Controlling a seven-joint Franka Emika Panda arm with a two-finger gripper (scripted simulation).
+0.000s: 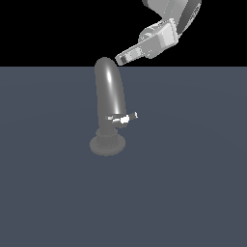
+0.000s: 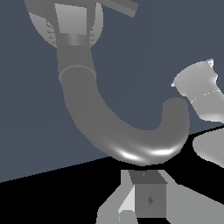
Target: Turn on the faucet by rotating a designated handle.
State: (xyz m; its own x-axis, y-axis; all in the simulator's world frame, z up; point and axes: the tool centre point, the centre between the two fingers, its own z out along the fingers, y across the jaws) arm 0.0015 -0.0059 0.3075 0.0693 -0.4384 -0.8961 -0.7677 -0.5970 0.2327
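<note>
One gripper (image 1: 120, 59) is in view, along with one faucet (image 1: 110, 91) and one handle (image 1: 126, 117). In the exterior view the gripper hangs in the air at about two o'clock from the top of the faucet's spout, just beside it, with its tip pointing toward the curved crown; whether it touches the spout cannot be told. Its fingers look close together there, but the gap is not clear enough to say how far open they are, and nothing is held between them. The faucet stands upright on its round ridged base on the dark worktop (image 1: 193, 183). The short handle juts out at three o'clock from the lower body, its white tip well below the gripper. The wrist view shows the spout (image 2: 113, 127) close up, curving like a hook, and the grey gripper (image 2: 144, 199) body at the frame's edge. The handle also appears there, at the top edge.
</note>
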